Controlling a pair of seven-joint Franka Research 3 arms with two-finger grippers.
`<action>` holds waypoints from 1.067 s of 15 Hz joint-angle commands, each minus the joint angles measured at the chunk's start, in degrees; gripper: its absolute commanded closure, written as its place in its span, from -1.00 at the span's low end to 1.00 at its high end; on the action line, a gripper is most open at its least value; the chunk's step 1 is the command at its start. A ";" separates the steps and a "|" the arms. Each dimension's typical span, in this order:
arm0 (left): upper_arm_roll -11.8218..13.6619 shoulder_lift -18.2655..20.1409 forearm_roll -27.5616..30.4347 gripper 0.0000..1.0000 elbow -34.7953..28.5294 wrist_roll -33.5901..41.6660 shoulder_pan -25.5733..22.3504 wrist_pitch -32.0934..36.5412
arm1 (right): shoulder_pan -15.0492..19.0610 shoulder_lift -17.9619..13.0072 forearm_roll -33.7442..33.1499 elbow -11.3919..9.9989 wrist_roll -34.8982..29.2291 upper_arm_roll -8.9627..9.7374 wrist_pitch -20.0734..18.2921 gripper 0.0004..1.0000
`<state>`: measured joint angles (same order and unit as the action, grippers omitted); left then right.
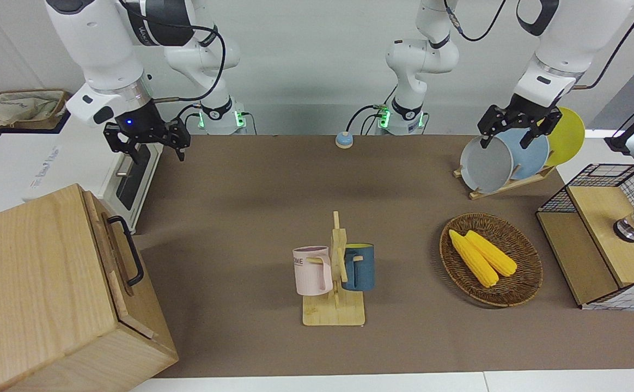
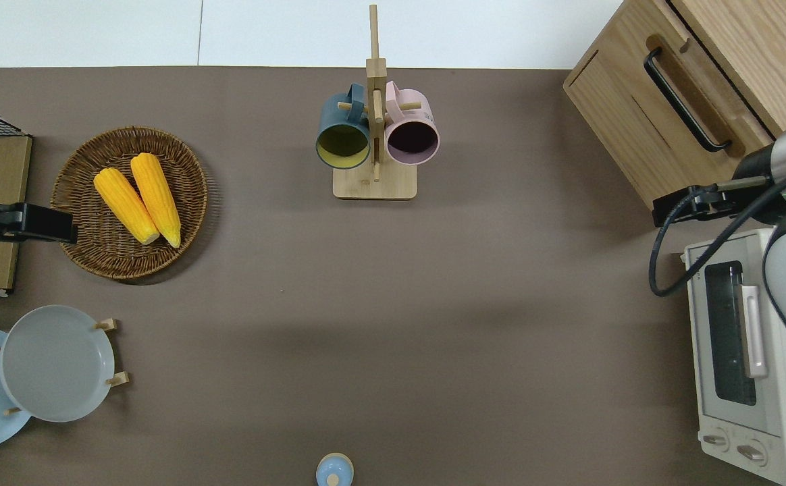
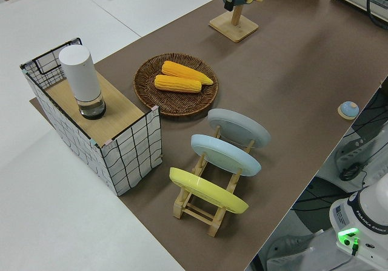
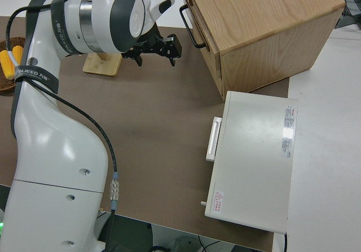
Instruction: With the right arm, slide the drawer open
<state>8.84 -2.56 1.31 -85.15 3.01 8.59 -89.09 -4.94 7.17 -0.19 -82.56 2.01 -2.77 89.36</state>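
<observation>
The drawer (image 1: 111, 247) is seen pushed shut in the wooden cabinet (image 1: 44, 294) at the corner of the worktop farthest from the robots, at the right arm's end; part of the cabinet is cut off in the front and overhead views. The right gripper (image 1: 153, 146) hangs in the air, its jaws spread and holding nothing, clear of the black bar handle (image 1: 127, 249); in the overhead view it is largely hidden by its own arm. The left arm is parked, its gripper's (image 1: 516, 133) jaws spread.

Right arm (image 1: 96, 60): reaches down over the desk's right-arm end, blue wrist light lit.
Right gripper (image 1: 151, 142): fingers spread, holding nothing, in the air.
Left arm (image 1: 559, 46): parked.
</observation>
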 commanded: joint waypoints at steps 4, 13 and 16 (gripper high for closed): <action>0.92 -0.69 -0.78 -1.00 1.12 0.33 0.99 -0.04 | 0.28 0.04 0.80 0.73 0.80 -0.13 -1.82 -0.98; 0.92 -0.69 -0.87 -1.00 1.12 0.33 0.99 -0.04 | 0.28 0.04 0.10 0.73 0.98 -0.22 -1.82 -0.98; 0.92 -0.69 -0.78 -0.99 1.12 0.33 0.99 -0.04 | 0.28 0.04 0.10 0.73 0.72 -0.22 -1.82 -0.98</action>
<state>8.84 -2.56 1.31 -85.15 3.01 8.59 -89.09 -4.93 7.17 -0.21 -82.54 2.01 -2.97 88.59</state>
